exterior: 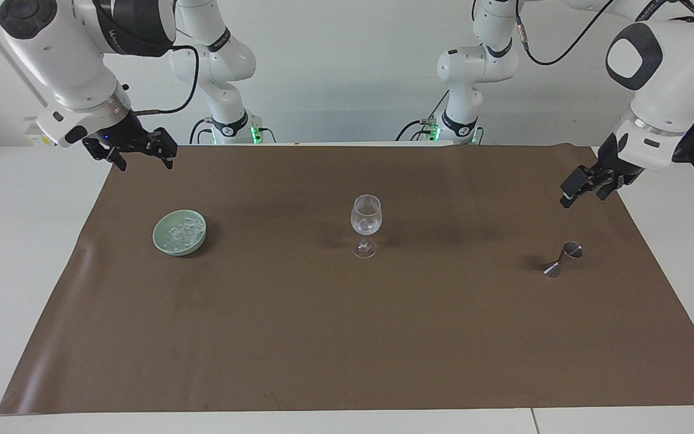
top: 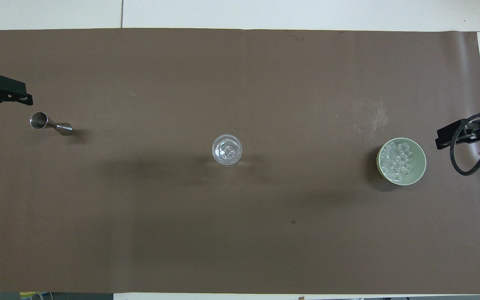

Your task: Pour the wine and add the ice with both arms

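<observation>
Both hands aloft — left hand (exterior: 588,188), right hand (exterior: 137,151) — holding nothing

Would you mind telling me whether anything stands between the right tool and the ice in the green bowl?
Nothing visible does. The right tool hangs over the mat's edge near the green bowl, with only bare mat between them. The ice lies uncovered in it.

Shiny metal jigger (exterior: 562,258), clear glass (exterior: 365,224)
</observation>
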